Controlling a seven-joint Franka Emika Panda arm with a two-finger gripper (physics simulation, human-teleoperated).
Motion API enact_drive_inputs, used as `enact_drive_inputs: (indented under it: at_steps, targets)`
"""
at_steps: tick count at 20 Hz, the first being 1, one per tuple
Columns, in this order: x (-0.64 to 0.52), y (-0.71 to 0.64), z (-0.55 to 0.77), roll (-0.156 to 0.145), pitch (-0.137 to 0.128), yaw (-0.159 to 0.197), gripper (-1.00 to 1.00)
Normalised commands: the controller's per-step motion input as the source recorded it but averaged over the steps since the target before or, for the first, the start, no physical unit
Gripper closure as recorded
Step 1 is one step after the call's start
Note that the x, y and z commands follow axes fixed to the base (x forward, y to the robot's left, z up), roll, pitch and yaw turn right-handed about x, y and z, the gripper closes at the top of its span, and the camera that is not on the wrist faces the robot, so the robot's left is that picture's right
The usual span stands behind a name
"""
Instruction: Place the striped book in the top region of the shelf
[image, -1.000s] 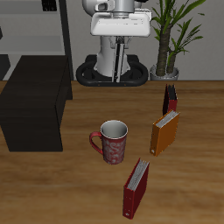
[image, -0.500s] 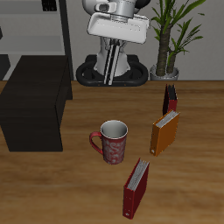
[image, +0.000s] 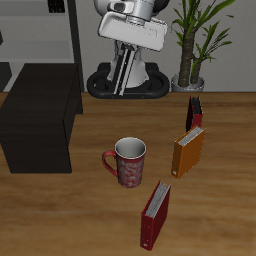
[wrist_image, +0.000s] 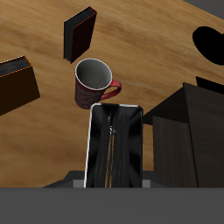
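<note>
The striped book (image: 194, 110) stands upright far back on the table, just behind the orange book (image: 187, 151); it shows dark from here and is out of the wrist view. The shelf (image: 38, 112) is a low black box near the table's side edge; it also shows in the wrist view (wrist_image: 187, 131). My gripper (image: 117, 87) hangs high at the back near the robot's base, far from the book. In the wrist view the gripper (wrist_image: 116, 110) has its fingers (wrist_image: 101, 144) pressed together, holding nothing, with the mug beyond them.
A red mug (image: 128, 162) stands mid-table; it also shows in the wrist view (wrist_image: 93, 83). A red book (image: 155, 214) stands near the front edge. A tall grey-framed rack (image: 72, 30) and a potted plant (image: 195, 45) stand at the back.
The hand has tilted and swung a little sideways toward the shelf's side. Nothing on the table has moved.
</note>
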Motion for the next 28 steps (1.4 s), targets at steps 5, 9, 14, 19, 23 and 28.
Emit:
enact_drive_inputs:
  at_steps: [5,9,14,19,23,28]
  targets:
    - [0.04,0.06,-0.13,-0.063,0.004,0.049,1.0]
    - [0.03,-0.08,-0.17,-0.111,-0.011,0.039,1.0]
    - [0.13,-0.05,-0.11,-0.129,-0.005,0.034,1.0]
    - [0.16,0.03,-0.15,-0.099,0.047,0.002,1.0]
    - [0.05,0.02,-0.12,-0.151,-0.009,-0.016,1.0]
    - [-0.11,0.18,-0.2,-0.053,0.01,0.02,1.0]
